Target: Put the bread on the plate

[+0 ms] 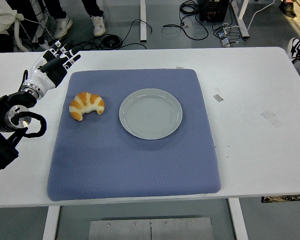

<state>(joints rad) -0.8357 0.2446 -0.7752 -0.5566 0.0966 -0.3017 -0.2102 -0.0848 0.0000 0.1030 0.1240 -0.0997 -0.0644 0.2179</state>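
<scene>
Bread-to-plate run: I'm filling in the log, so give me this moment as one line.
stage: pre-grasp | left hand: open, beyond mat's far-left corner | bread: on blue mat, left of plate | plate: empty | right hand: unseen

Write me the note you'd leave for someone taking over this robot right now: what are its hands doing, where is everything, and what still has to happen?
Left hand: open, holding nothing, raised over the table's far left, beyond the mat's corner.
Right hand: out of view.
Bread: a croissant lying on the blue mat, on its left side, untouched.
Plate: empty, mid-mat, right of the bread and apart from it.
Done: nothing yet; the bread has not been grasped.
Left: bring the left hand to the bread, close the fingers on it, lift it, carry it right and set it on the plate.
</scene>
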